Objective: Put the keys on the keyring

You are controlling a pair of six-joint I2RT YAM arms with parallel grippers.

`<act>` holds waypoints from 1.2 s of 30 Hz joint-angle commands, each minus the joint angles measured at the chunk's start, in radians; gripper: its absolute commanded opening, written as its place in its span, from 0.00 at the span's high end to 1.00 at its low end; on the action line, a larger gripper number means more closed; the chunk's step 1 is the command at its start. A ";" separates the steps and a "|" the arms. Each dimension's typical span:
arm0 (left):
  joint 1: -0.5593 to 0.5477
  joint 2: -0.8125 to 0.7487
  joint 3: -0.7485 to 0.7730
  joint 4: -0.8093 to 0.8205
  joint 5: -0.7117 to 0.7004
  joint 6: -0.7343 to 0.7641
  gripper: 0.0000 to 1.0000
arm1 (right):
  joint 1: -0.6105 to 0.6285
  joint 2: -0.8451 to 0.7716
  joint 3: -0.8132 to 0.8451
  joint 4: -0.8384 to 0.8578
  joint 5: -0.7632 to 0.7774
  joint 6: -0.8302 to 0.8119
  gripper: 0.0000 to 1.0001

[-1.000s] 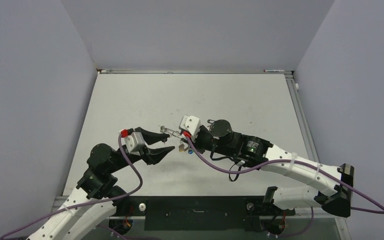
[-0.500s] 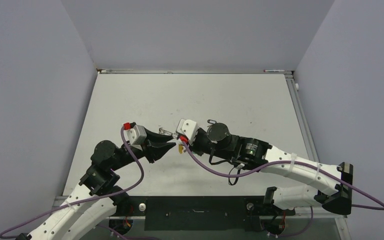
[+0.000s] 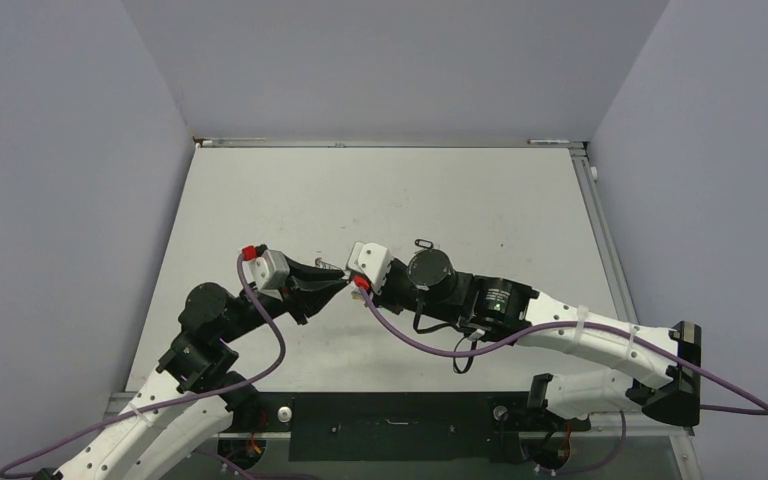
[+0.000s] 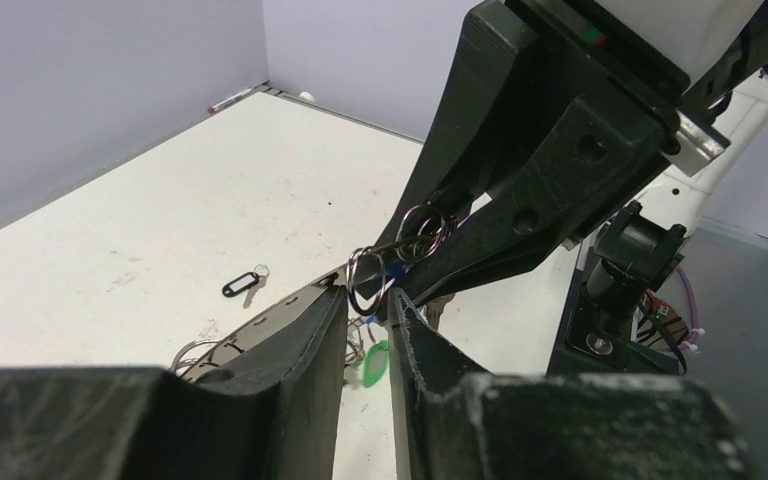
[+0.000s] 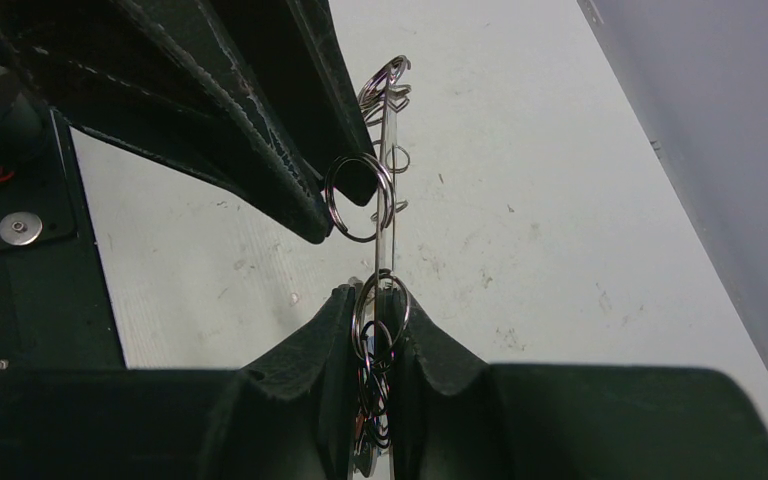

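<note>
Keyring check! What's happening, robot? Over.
Right fingers shut on keyring. Left fingers closing on a small key loop. Black key loose on table. Nothing blocking.

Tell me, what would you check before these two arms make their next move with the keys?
1. Right gripper clamped on the keyring: ok.
2. Left gripper gripping the wire loop at its tips: cannot tell; its jaws stand nearly closed.
3. Loop lined up with the keyring's edge: cannot tell.
4. Green key hanging below the grippers, not dropped: ok.
5. All keys collected: not ok; a black key lies on the table.
</note>
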 commanded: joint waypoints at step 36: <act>-0.004 -0.021 -0.057 0.149 -0.028 0.060 1.00 | 0.069 0.028 0.041 0.094 0.049 0.001 0.95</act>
